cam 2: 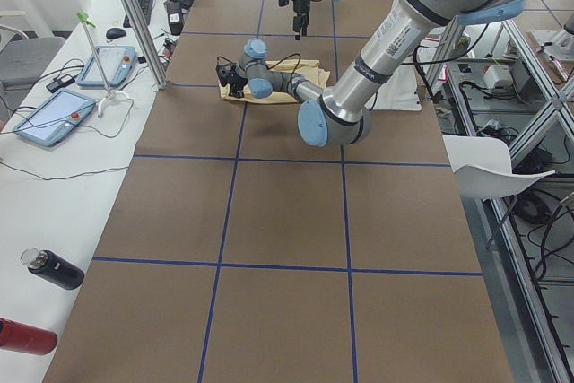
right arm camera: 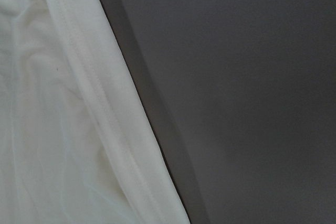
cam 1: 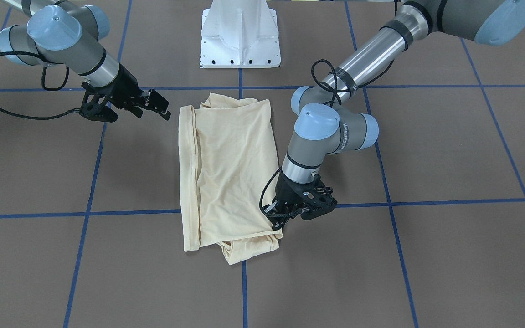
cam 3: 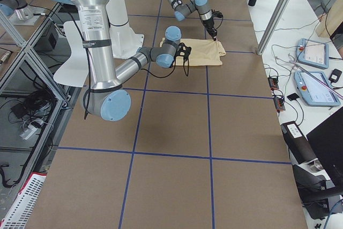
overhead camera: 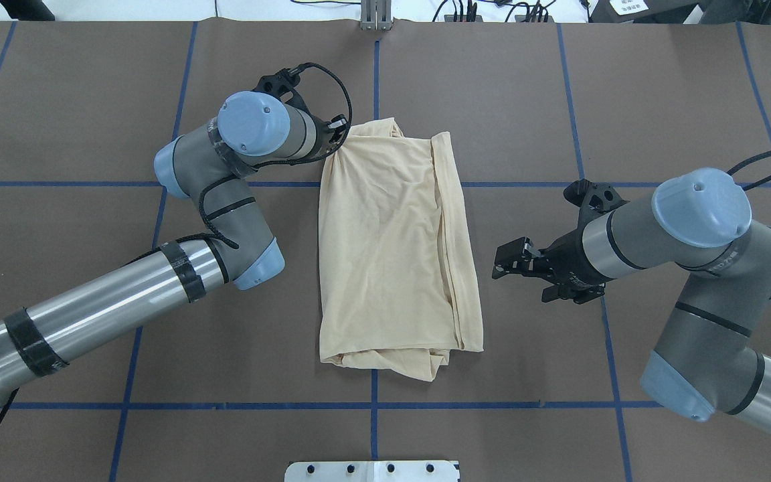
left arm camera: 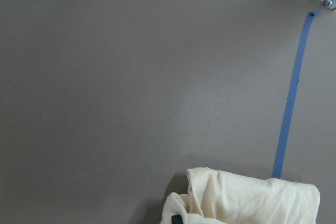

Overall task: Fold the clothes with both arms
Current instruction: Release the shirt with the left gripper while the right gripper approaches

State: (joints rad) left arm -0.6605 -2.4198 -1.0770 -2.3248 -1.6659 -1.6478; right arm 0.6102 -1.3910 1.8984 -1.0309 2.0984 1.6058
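Lying flat, the shirt (overhead camera: 392,248) sits in the middle of the table (overhead camera: 660,100). It is pale yellow and folded into one long strip. In the view from above, the strip runs from 12 o'clock down to 6 o'clock. A stitched edge goes down its 3 o'clock side, and the 6 o'clock end is a bit lumpy.

The left claw (cam 1: 277,223) is at the shirt's 11 o'clock corner in the view from above. It is pinched shut on that corner. The left wrist camera shows the cloth bunched up around one black fingertip (left arm camera: 177,219) (only the very tip peeks out). The left arm (overhead camera: 91,308) bends in from the 8 o'clock side.

The right claw (overhead camera: 502,261) hangs at the shirt's 3 o'clock side. It is near the cloth but does not touch it. Its two fingers are spread apart with nothing between them. Its wrist camera sees the stitched edge and bare table next to it.

Blue tape lines (overhead camera: 533,183) cross the brown table in big squares. The white base (cam 1: 240,36) stands past the shirt's 6 o'clock end.
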